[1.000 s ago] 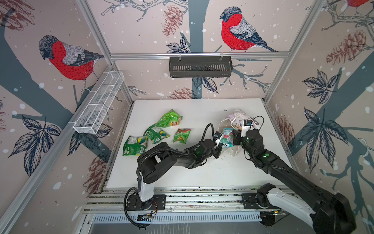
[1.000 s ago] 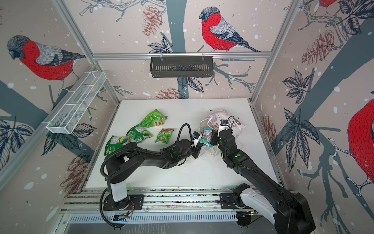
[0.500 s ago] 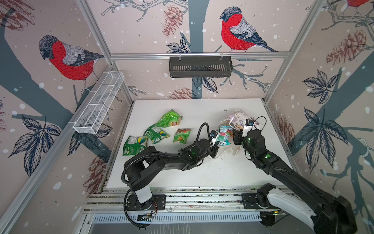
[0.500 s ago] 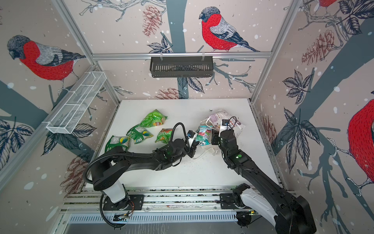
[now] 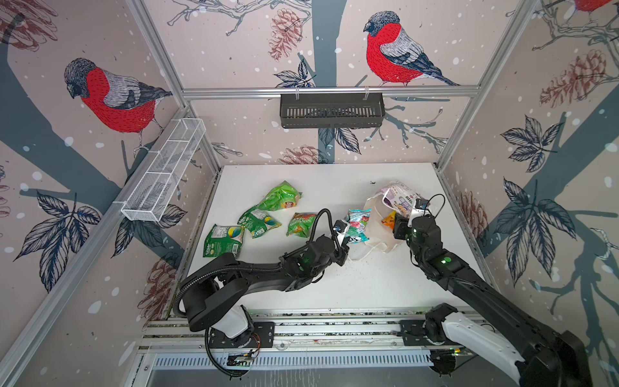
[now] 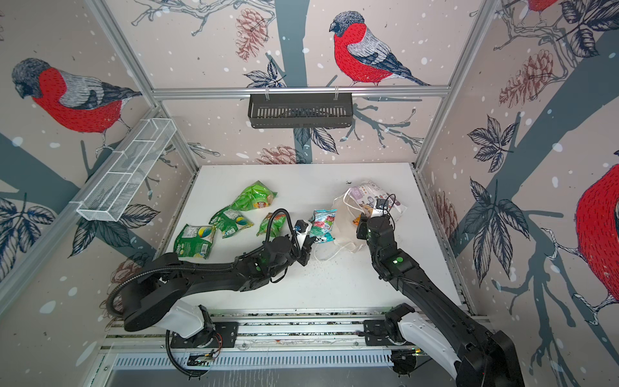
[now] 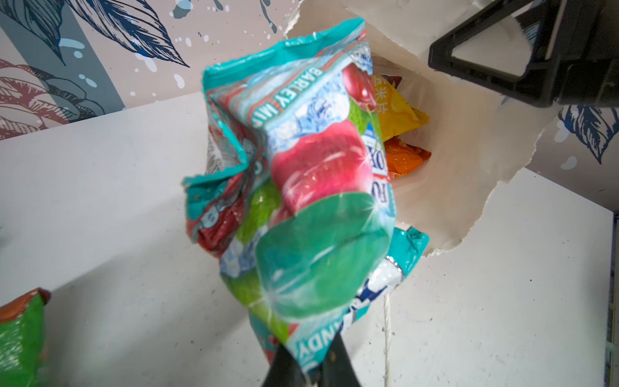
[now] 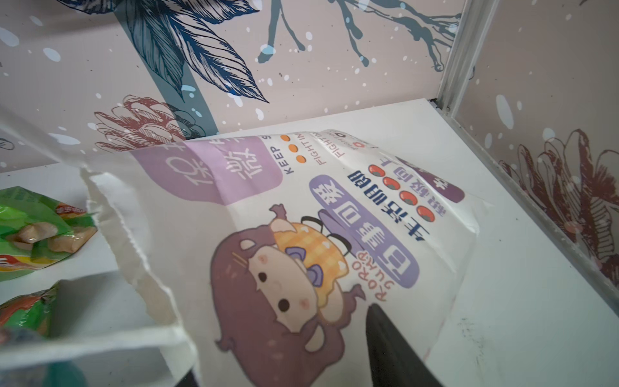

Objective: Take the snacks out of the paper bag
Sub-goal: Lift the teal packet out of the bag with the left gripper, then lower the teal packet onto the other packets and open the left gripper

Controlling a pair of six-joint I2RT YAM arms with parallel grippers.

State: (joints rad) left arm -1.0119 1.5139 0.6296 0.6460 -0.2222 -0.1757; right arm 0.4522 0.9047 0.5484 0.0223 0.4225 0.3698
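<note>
The left gripper (image 7: 308, 365), fully closed, is pinching only a corner of the teal packet (image 7: 301, 187) just outside the paper bag (image 8: 301, 234), so slick foil could slip free, while the right gripper (image 5: 398, 221) is straddling the bag's rim, grip unclear.

The teal packet (image 7: 301, 187) carries "BARLEY MI" in white capitals on a pale band, the rest hidden by a fold, and the cut-off white letters "ANDY" near its lower end. The paper bag (image 8: 301, 234) reads "KEEP S" in dark capitals beside orange dots, "FIGHTIN" twice in pale red, and a curved line starting "RORO" by its cartoon figure, with Chinese characters on its purple patches and in dark blue. The yellow packet (image 7: 398, 110) shows white Chinese characters, partly hidden.
</note>
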